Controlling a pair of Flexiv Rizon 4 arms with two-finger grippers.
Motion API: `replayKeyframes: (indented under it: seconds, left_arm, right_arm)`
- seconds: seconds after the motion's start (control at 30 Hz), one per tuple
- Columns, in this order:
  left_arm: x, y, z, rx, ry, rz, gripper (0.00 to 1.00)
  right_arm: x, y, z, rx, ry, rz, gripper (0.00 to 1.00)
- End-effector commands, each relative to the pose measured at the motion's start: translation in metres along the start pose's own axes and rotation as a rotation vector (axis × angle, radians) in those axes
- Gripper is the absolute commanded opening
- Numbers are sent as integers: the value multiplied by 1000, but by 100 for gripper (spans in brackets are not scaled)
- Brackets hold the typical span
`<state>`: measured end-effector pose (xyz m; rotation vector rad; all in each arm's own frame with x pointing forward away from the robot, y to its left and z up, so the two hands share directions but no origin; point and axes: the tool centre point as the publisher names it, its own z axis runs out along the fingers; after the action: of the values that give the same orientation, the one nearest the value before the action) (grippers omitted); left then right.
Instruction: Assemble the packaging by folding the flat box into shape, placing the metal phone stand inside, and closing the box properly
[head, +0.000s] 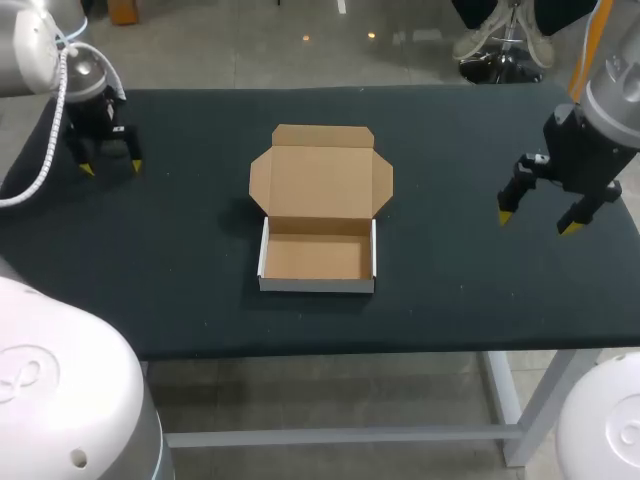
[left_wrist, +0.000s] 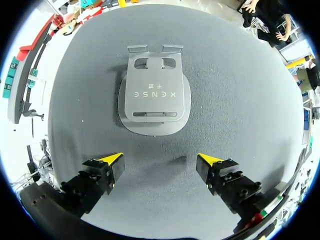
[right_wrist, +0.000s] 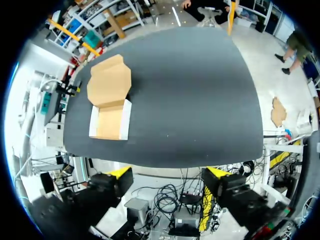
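A cardboard box (head: 317, 256) stands in the middle of the black table (head: 470, 130), folded into a shallow tray with white outer walls. Its brown lid (head: 320, 180) lies open flat behind it, side flaps spread. The tray holds nothing. The grey metal phone stand (left_wrist: 154, 97) lies flat on the table just ahead of my left gripper (left_wrist: 160, 160), which hangs open above it at the far left (head: 111, 166). I cannot make out the stand in the head view. My right gripper (head: 538, 221) is open and empty at the table's right side; from its wrist the box (right_wrist: 110, 105) shows far off.
Nothing else lies on the table. Bare cloth surrounds the box on all sides, and the table's front edge (head: 330, 352) runs a short way in front of the tray.
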<state>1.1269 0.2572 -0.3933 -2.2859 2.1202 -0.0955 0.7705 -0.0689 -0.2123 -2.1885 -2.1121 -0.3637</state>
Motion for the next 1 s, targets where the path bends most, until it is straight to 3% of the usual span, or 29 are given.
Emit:
replayKeyframes:
  seconds: [0.03,1.0]
  left_arm:
    - [-1,-8,2,-13,-2,1,100]
    - [-1,-36,6,-16,-3,15,100]
  right_arm:
    - [1,0,-2,4,-2,0,100]
    - [1,0,-2,4,-2,0,100]
